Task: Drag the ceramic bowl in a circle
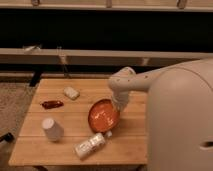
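My gripper point(119, 104) sits at the upper right rim of the ceramic bowl point(103, 115), tucked under the white wrist, and whether it is clamped on the rim or only pressing it I cannot tell. The bowl is near the middle of the wooden table point(60, 145) and looks tipped up toward the camera, so I judge it is riding on its lower edge, not flat. To do this drag well I want the bowl settled flat on the wood and the sweep slow and even. Just below the bowl, almost touching, lies the white bottle point(90, 146) on its side; my arc should bend away from it. Left of the bowl stands the upturned white cup point(51, 129), and behind the cup the dark red packet point(52, 104). Up and left of the bowl sits a pale small block point(71, 92), well apart.
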